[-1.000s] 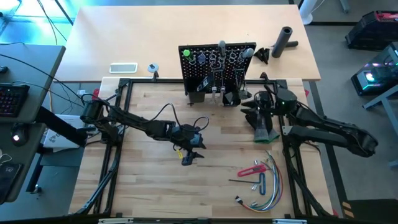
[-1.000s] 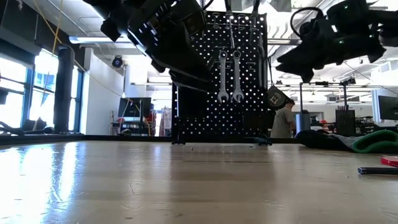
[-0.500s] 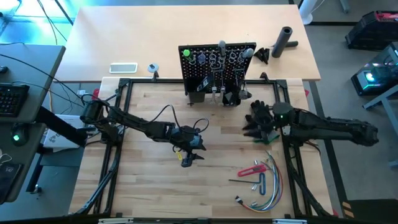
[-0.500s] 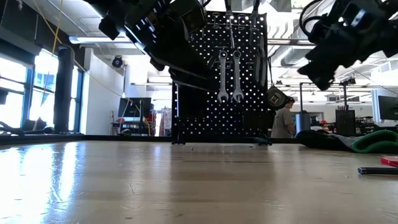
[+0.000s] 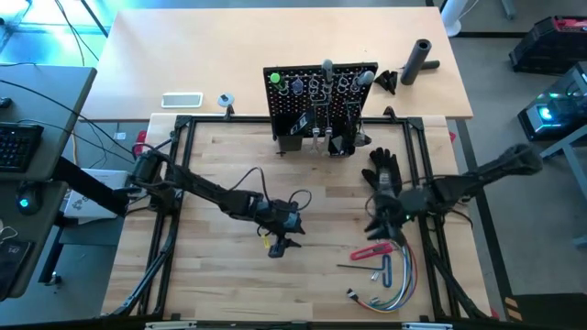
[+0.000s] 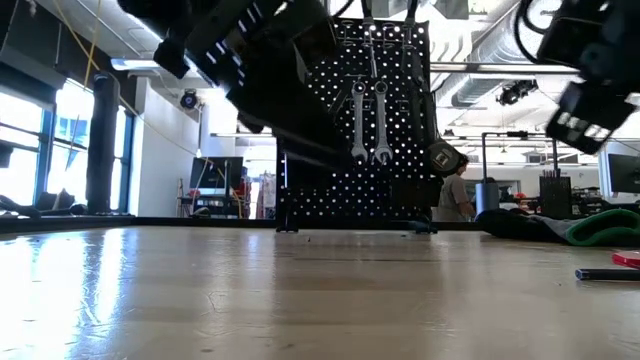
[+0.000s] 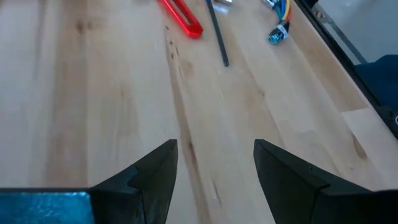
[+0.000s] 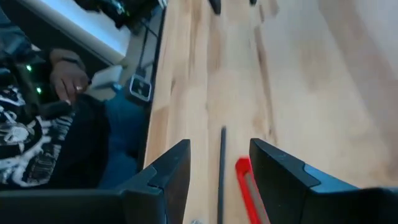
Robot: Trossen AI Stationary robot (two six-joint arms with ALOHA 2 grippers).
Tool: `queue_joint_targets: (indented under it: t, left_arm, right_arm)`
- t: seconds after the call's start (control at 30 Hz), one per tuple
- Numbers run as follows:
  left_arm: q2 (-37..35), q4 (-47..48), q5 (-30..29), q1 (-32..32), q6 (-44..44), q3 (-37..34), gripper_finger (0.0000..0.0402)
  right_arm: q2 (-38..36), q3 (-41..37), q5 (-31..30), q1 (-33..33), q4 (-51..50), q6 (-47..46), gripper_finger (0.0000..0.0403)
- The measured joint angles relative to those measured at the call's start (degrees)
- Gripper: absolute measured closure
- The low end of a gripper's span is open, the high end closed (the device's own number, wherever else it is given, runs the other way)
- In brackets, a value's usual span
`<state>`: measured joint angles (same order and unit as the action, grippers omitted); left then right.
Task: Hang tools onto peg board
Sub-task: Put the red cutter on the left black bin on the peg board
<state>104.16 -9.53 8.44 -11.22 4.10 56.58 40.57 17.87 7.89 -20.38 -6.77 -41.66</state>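
The black peg board (image 5: 321, 96) stands upright at the far middle; two silver wrenches (image 6: 369, 122) and other tools hang on it. A red-handled tool (image 5: 371, 249), a thin black hex key (image 5: 353, 268) and small bits lie on the table at the near right. My right gripper (image 5: 381, 225) is open and empty, just above and on the far side of the red-handled tool (image 8: 245, 186) and hex key (image 8: 221, 165). My left gripper (image 5: 281, 243) is open and empty over bare wood at the table's middle (image 7: 214, 180). Its wrist view shows the red-handled tool (image 7: 180, 15) farther off.
A black glove (image 5: 381, 170) lies between the peg board and my right gripper. A bundle of coloured wires (image 5: 396, 275) curls beside the hex key. A black cylinder (image 5: 420, 60) lies on the far table. A person's hand (image 8: 62, 74) shows beyond the table's edge.
My right gripper has moved from over the glove by the peg board toward the table's near edge and now stands above the red-handled tool, the arm stretching out behind it. My left gripper has shifted a little toward the near edge.
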Motion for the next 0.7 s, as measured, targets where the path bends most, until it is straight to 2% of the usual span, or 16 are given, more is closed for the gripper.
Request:
queue_joint_targets:
  t: [0.17, 0.33, 0.53, 0.7]
  left_arm:
    - [3.4, -4.3, 0.0, -0.6, 1.4, 0.0, 0.0195]
    - [5.2, -9.0, -0.1, -0.6, 2.3, 0.0, 0.0195]
    - [6.0, -13.4, -0.1, -0.5, 2.2, 0.0, 0.0195]
    - [7.0, -14.8, -0.2, -0.2, 0.5, 0.0, 0.0195]
  right_arm:
    - [5.4, 0.0, -9.7, -10.6, 1.7, -4.9, 0.0242]
    - [12.6, 0.0, -17.2, -17.8, 2.0, -8.7, 0.0242]
    - [22.3, 0.3, -20.1, -21.9, 4.6, -8.8, 0.0242]
    - [30.0, 6.5, -20.4, -22.2, -2.9, -3.3, 0.0242]
